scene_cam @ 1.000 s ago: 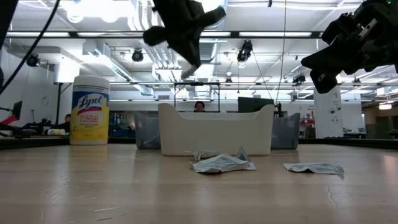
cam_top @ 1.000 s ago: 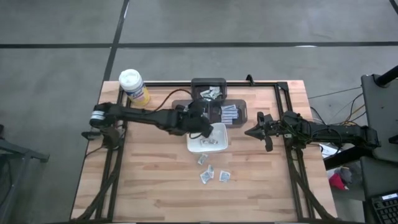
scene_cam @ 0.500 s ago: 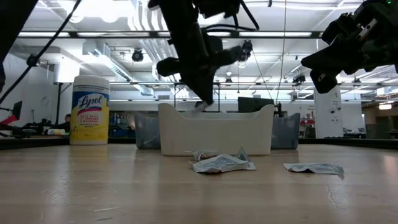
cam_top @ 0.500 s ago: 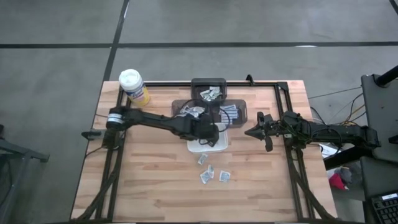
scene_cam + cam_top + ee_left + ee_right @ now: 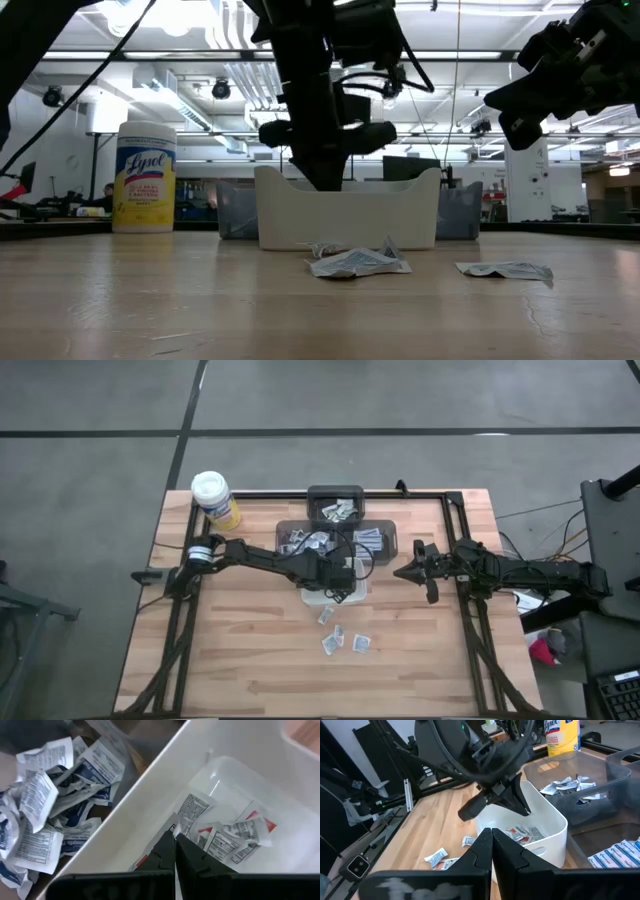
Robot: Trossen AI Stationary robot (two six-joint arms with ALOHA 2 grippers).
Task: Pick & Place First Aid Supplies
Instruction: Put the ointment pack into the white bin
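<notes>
My left gripper (image 5: pixel 175 851) is down inside the dish (image 5: pixel 352 594), fingers clenched on nothing I can see. Packets (image 5: pixel 227 836) lie on the dish floor just ahead of the tips; more lie loose on the tabletop (image 5: pixel 240 650) in front of the dish. Right gripper (image 5: pixel 405 573), clenched empty, hangs well clear of the dish. Left is nearer.
</notes>
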